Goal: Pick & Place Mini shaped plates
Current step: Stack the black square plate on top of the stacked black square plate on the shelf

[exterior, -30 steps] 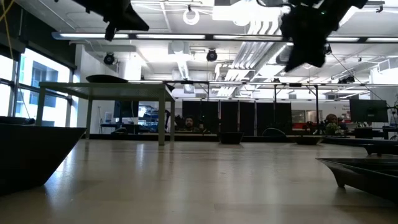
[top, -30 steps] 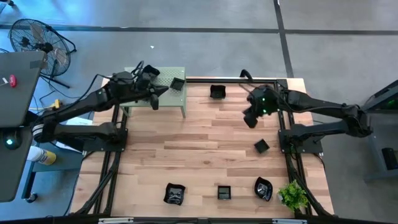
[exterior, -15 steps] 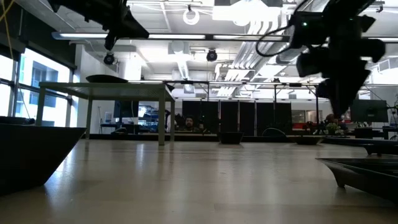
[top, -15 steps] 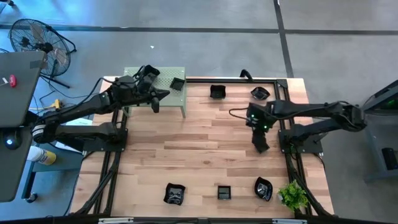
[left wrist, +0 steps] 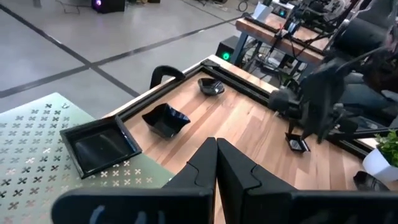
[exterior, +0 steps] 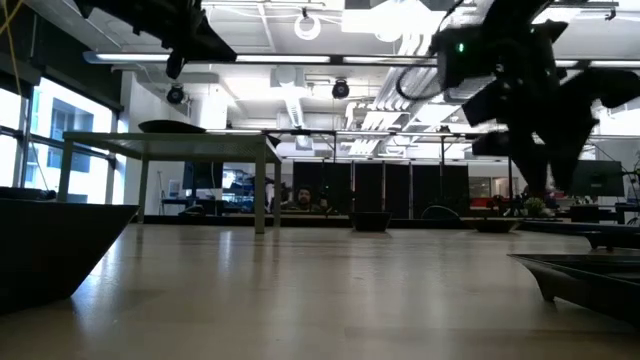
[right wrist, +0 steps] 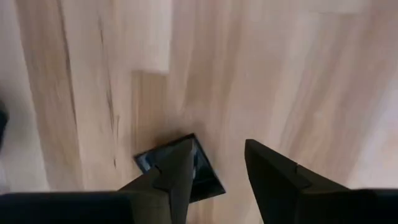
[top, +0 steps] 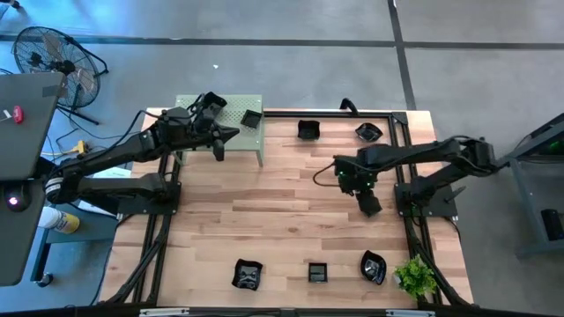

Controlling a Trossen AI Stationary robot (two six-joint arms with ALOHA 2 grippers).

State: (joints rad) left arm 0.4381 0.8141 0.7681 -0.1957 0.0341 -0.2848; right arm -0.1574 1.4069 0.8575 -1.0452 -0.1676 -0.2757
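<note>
A small square black plate (right wrist: pixel 180 169) lies flat on the wooden tabletop (top: pixel 264 220), directly under the right end effector (right wrist: pixel 214 168), whose fingers point down, spread apart. The left end effector (left wrist: pixel 216 163), pressed together, hovers beside the green stand (top: pixel 231 130).

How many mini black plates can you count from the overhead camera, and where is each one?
8: two on the green stand, two at the table's far edge, one under the right gripper, three along the near edge. Others may be hidden.
</note>
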